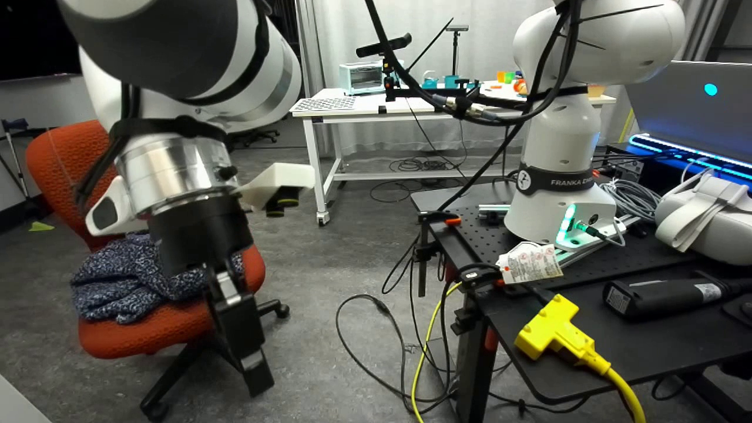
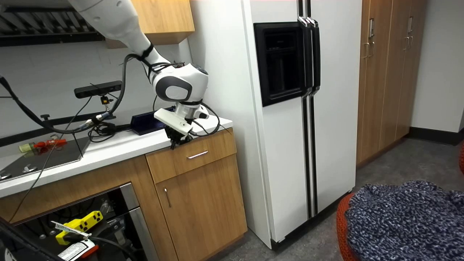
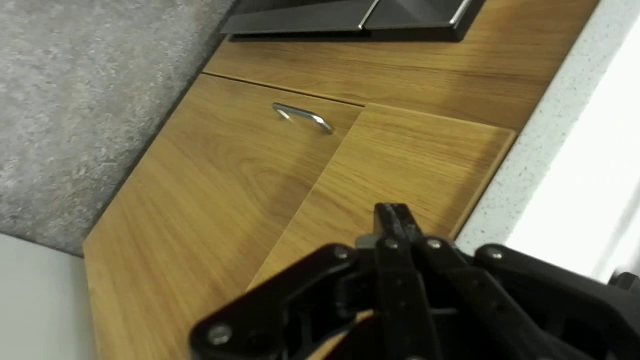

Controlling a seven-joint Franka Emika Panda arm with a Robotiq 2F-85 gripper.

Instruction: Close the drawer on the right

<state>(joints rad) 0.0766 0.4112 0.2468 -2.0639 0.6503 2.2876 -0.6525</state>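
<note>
The drawer (image 2: 181, 165) is a wooden front under the white countertop in an exterior view, with a silver bar handle (image 2: 198, 154). Its front sits against or very near the cabinet face; the inner white panels are not visible. In the wrist view the drawer front (image 3: 395, 165) shows a thin lit edge along its top. My gripper (image 3: 397, 207) is shut and empty, over the drawer front near the counter edge. Whether it touches the front cannot be told. In an exterior view the gripper (image 2: 173, 144) is at the drawer's upper left; it also shows in an exterior view (image 1: 258, 379).
A cabinet door (image 2: 204, 206) with a handle is below the drawer. A white fridge (image 2: 232, 108) stands right beside it. The countertop (image 2: 119, 148) holds a dark blue box (image 2: 146, 121) and a cooktop (image 2: 72, 150). An orange chair (image 1: 158, 329) carries a speckled cloth (image 1: 132, 279).
</note>
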